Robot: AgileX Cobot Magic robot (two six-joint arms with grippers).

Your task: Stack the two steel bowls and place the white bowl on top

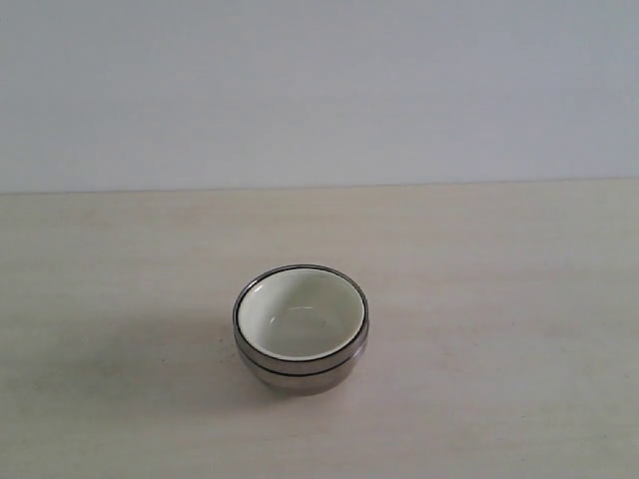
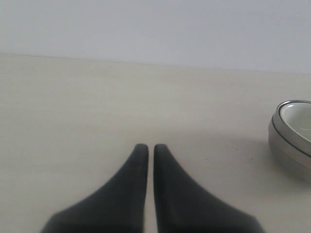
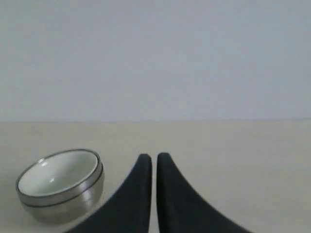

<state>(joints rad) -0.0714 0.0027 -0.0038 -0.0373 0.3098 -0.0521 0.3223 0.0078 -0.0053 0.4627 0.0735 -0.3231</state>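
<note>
The two steel bowls point(image 1: 300, 361) sit nested as one stack on the pale wooden table, with the white bowl point(image 1: 300, 317) resting inside the upper one. The same stack shows in the left wrist view, steel bowls point(image 2: 287, 145) with the white bowl point(image 2: 300, 116) in them, and in the right wrist view, steel bowls point(image 3: 65, 204) and white bowl point(image 3: 58, 174). My left gripper point(image 2: 147, 147) is shut and holds nothing, well away from the stack. My right gripper point(image 3: 154, 157) is shut too, empty, high over the table and well away from the stack. Neither gripper appears in the exterior view.
The table point(image 1: 499, 279) is light wood, ending at a plain pale wall point(image 1: 319, 90) behind. Nothing else stands on it.
</note>
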